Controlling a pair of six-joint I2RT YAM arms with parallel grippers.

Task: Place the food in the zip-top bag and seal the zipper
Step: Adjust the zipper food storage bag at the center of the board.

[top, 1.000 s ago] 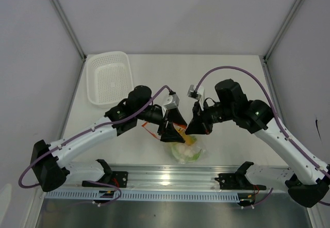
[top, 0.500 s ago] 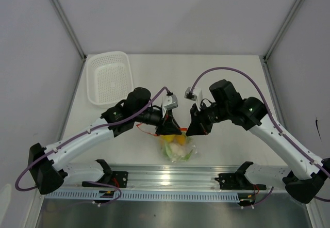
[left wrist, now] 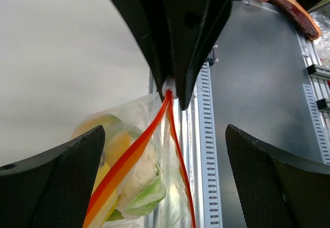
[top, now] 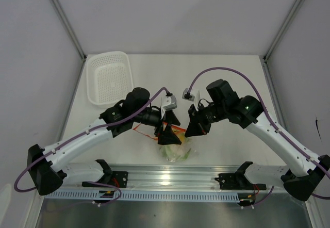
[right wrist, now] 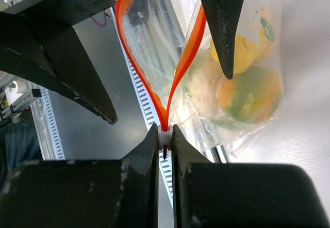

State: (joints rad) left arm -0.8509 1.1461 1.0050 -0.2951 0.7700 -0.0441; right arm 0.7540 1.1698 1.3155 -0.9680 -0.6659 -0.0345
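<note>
Near the bench's front edge, left gripper [left wrist: 170, 86] is open and right gripper [right wrist: 164, 135] clamps one end of the zipper [right wrist: 178, 73], whose unsealed span tops the hanging, food-filled zip-top bag [top: 178, 149].

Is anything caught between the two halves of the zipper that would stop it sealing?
Nothing visible. The food sits low in the zip-top bag, below the zipper. The strips bow apart with only air between them, one end pinched by an end effector: the right.

One zip-top bag [top: 178, 146], one basket [top: 109, 77], two hands [top: 168, 127].
</note>
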